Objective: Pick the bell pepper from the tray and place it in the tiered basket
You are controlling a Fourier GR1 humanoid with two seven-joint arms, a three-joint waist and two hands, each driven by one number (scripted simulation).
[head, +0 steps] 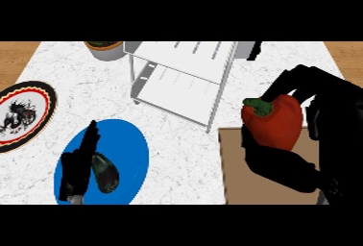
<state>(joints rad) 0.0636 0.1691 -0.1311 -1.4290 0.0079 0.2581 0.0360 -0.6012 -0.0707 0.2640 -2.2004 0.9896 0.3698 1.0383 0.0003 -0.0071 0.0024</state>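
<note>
Red bell pepper (276, 122) gripped by right robot hand (297, 139) — left robot hand (79, 163) open; no writing legible.

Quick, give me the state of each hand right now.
Left hand: open, fingers straight, holding nothing.
Right hand: shut on the bell pepper.

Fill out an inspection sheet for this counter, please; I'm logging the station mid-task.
Surface: white marbled counter, wooden edges.
Job's things: red bell pepper held above the brown tray; white tiered basket at back.
Clutter: blue plate, patterned plate, potted plant.
Hands: right hand curled round the pepper; left hand open, resting over the blue plate.
Cables: nothing seen.
Surroundings: nothing seen.
</note>
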